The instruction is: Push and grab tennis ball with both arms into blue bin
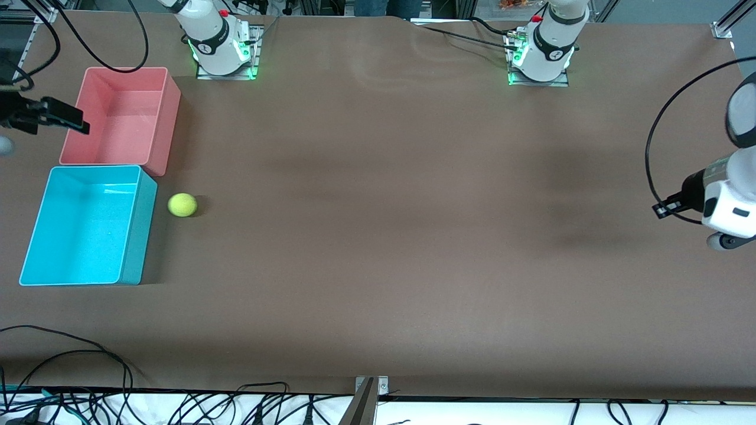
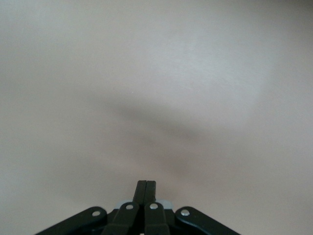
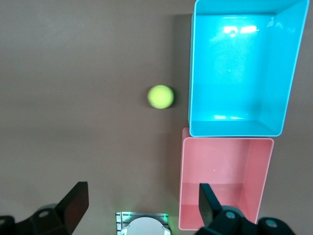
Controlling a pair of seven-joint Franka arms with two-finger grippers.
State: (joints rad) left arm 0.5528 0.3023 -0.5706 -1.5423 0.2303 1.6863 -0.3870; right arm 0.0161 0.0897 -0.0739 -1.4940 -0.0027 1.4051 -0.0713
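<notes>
The tennis ball [image 1: 182,205] lies on the brown table right beside the blue bin [image 1: 139,236], on the side toward the left arm's end. In the right wrist view the ball [image 3: 161,97] sits just outside the blue bin's wall [image 3: 191,73]. The bin is empty. My right gripper [image 3: 141,191] is open and empty, held high, looking down on both bins and its own base. In the front view it [image 1: 71,120] shows at the picture's edge by the pink bin. My left gripper [image 1: 664,209] is shut and empty [image 2: 146,185] over bare table at the left arm's end.
A pink-red bin [image 1: 168,118], empty, stands against the blue bin, farther from the front camera; it also shows in the right wrist view [image 3: 182,186]. Cables hang along the table's front edge [image 1: 177,401]. The two arm bases [image 1: 224,56] stand at the back edge.
</notes>
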